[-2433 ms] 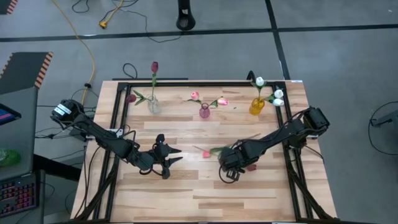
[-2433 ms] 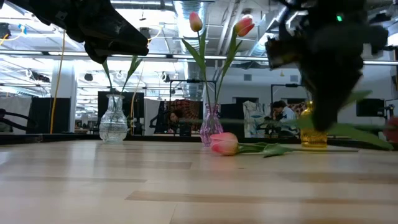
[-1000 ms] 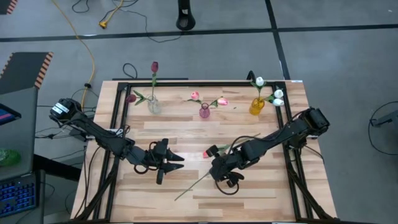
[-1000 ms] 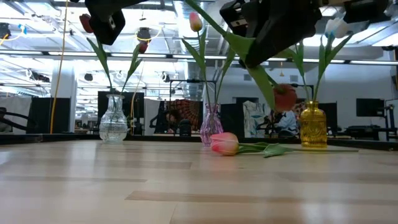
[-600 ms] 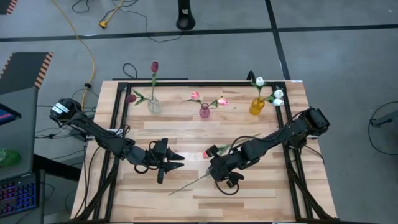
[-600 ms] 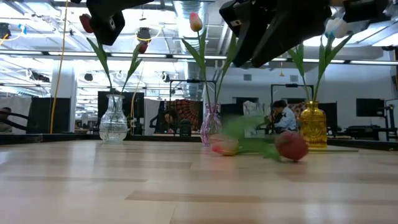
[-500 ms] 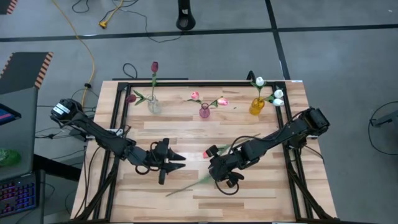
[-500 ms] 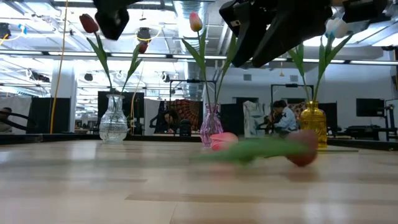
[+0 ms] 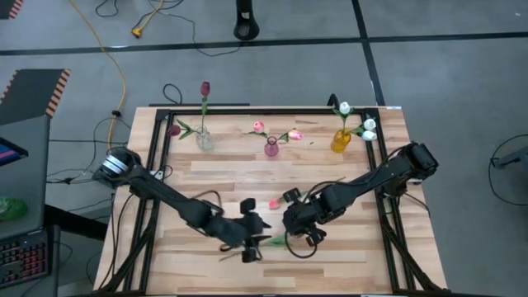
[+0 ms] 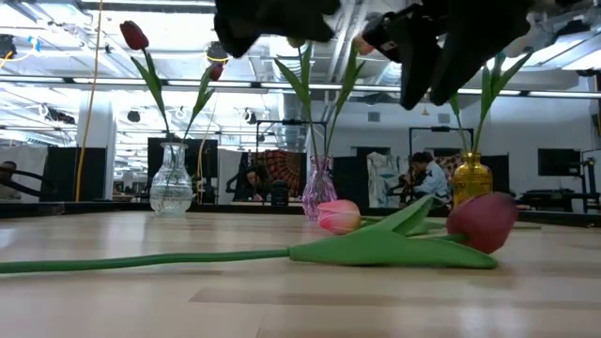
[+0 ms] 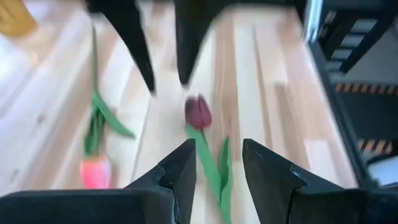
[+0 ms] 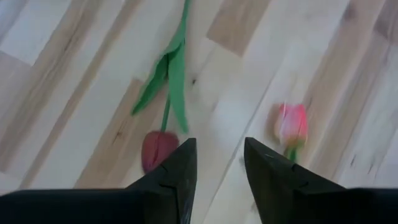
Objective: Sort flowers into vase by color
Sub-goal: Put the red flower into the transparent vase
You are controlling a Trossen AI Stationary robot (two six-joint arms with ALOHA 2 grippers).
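Observation:
A dark red tulip (image 10: pixel 482 222) lies flat on the table, head toward the right and stem (image 10: pixel 141 261) running left; no gripper touches it. My right gripper (image 9: pixel 302 234) hangs open just above its head (image 12: pixel 158 149). My left gripper (image 9: pixel 261 235) is open, level with the table's middle, its fingers pointing right along the tulip (image 11: pixel 198 112). A pink tulip (image 9: pixel 275 203) lies on the table just beyond. At the back stand a clear vase (image 9: pixel 204 140) with dark red flowers, a pink vase (image 9: pixel 271 148) with pink ones and a yellow vase (image 9: pixel 341 141) with white ones.
A black frame (image 9: pixel 157 148) runs along the table's left, far and right edges. Bare wood lies along the near edge (image 9: pixel 330 272). People sit in the room (image 10: pixel 427 178) beyond the table.
My right gripper has let go of the dark red tulip, which has dropped from the air and now lies flat on the table. My left gripper has swung toward the table's right and slightly nearer, up to the fallen tulip.

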